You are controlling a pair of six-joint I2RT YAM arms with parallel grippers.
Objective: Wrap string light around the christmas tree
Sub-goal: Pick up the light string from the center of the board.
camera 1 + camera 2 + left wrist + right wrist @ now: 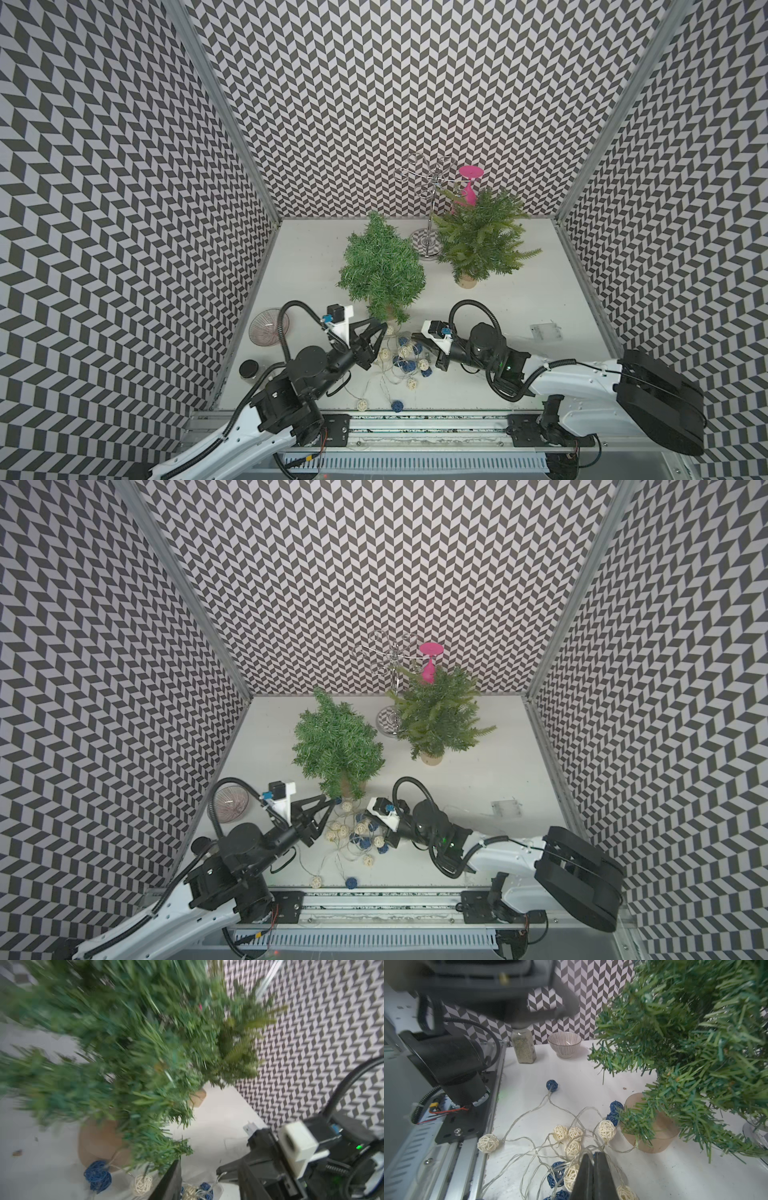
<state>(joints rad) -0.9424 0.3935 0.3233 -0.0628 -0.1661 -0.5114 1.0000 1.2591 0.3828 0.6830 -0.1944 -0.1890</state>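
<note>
Walls (415, 104) in chevron print box a white table (519, 299), left tool (380, 332) spread, right tool (589, 1154) pinching the string light (606, 1128).

Left arm (307, 370), right arm (569, 382): white link shells (582, 376), black round joints (311, 356), black corrugated cable (284, 332) looped at each wrist. Left gripper (382, 326), right gripper (592, 1154): black fingers (583, 1178), white camera mounts (343, 328), blue connectors (328, 318). Green LED (503, 366) on right arm.

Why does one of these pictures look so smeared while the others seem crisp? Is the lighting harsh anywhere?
Left wrist view: the christmas tree is streaked with blur, its needles smeared into lines. Right wrist view: the string light is crisp, down to the weave of its balls. Both top views: sharp and evenly lit, with only faint shadows on the table; the patterned walls splay outward.
</note>
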